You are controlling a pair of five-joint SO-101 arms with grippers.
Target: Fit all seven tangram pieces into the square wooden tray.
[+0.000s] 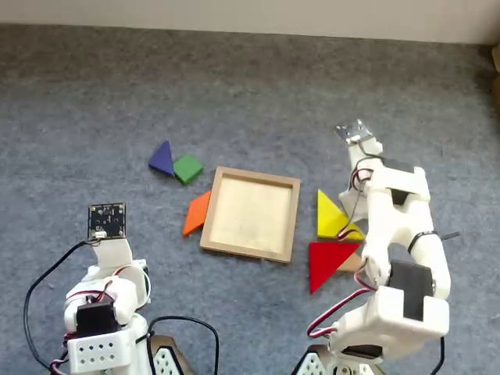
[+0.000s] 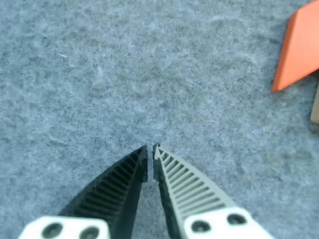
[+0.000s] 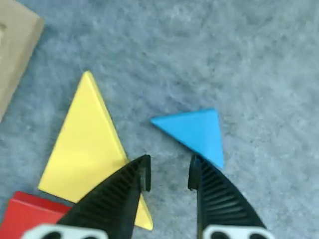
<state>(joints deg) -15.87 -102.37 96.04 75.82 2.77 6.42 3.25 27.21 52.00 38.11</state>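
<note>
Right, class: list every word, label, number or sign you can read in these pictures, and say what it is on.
No text can be read anywhere.
The wooden tray is blank.
The yellow triangle and orange piece are unmarked.
Any marking on the small black board is too small to read.

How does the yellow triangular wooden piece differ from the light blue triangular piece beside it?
The yellow triangular piece is clearly larger than the light blue triangular piece. The yellow one lies next to the red piece; the blue one touches no other piece. Both lie flat on the grey carpet, outside the wooden tray.
</note>
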